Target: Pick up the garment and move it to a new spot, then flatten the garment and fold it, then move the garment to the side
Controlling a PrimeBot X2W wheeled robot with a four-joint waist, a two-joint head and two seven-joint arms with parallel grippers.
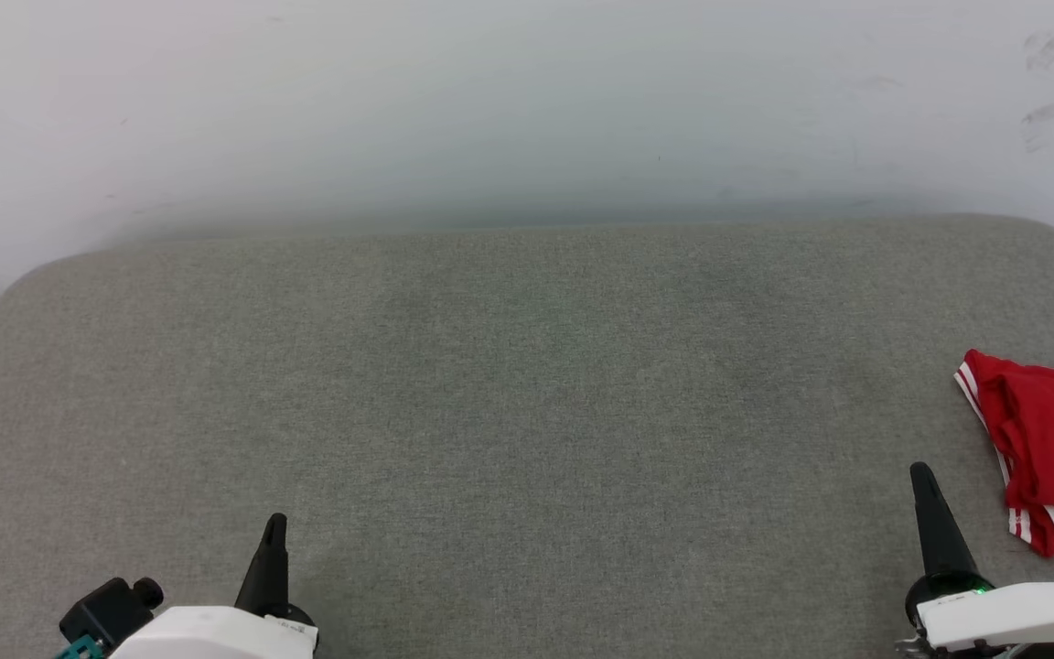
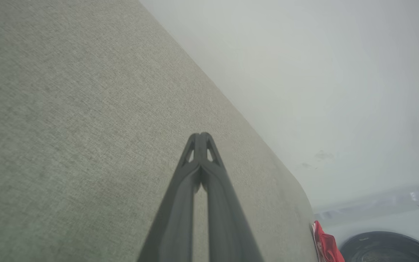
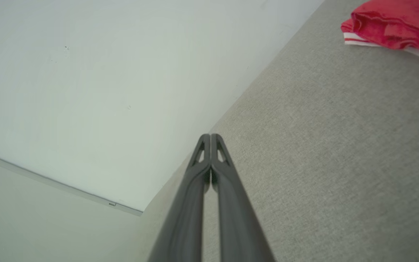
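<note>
The red shirt (image 1: pixel 1053 439) lies bunched at the far right edge of the grey cloth-covered surface (image 1: pixel 527 384), cut off by the right side of the head view. Its left border carries white stripes, a second striped band shows lower down, and a patch of white cloth sits at its lower end. The right gripper (image 1: pixel 920 471) stands at the lower right of the head view, pointing up the picture, just to the left of the shirt and apart from it. A strip of bare grey surface shows between the finger and the striped border. In the right wrist view its two dark fingers meet at the tips, pressed together on themselves, and the shirt lies in the upper right corner, ahead of the tips and off to one side. The left gripper (image 1: pixel 275 523) is at the lower left of the head view, well apart from the shirt, over bare grey surface. In the left wrist view its fingers also meet tip to tip, closed on themselves, and a small part of the red shirt shows at the far end of the surface, low on the right. Beside that there is a dark round object (image 2: pixel 384 247); what it is I cannot tell. A pale wall (image 1: pixel 527 91) rises behind the surface.
</note>
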